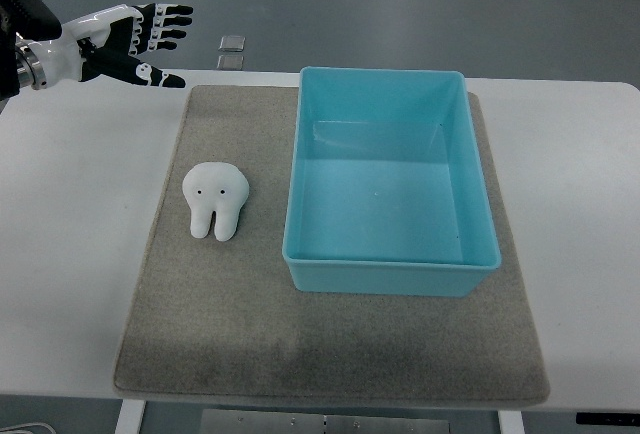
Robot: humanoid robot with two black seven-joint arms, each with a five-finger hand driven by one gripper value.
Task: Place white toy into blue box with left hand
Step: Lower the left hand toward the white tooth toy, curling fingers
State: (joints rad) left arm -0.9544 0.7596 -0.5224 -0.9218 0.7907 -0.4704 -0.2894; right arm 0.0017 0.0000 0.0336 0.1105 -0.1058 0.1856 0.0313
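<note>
Top view: a white table (580, 184) is seen from above, covered in the middle by a grey mat (230, 324). The left hand (140, 42) is seen at the upper left corner, its arm entering from the left edge. The fingers (170, 20) are spread and extended toward the right, the thumb pointed out lower down, and nothing is held. The hand is positioned above the far left part of the table, just beyond the mat's far left corner, well apart from the toy.

The white toy (216, 200) is shaped like a tooth, with two small dark dots for eyes and two stubby legs pointed toward the near edge. It is laid flat on the left half of the mat, untouched, just beside the left wall of the box but not in contact with it.

The blue box (300, 169) is a light blue open rectangular bin, placed upright on the right half of the mat. Its far edge is set at the mat's far edge. Nothing is seen inside it; the bare bottom is visible.

Two small square grey tiles (231, 51) are noted on the floor beyond the table's far edge, one behind the other. The right arm is not shown in the picture. The toy is not yet in the box.
</note>
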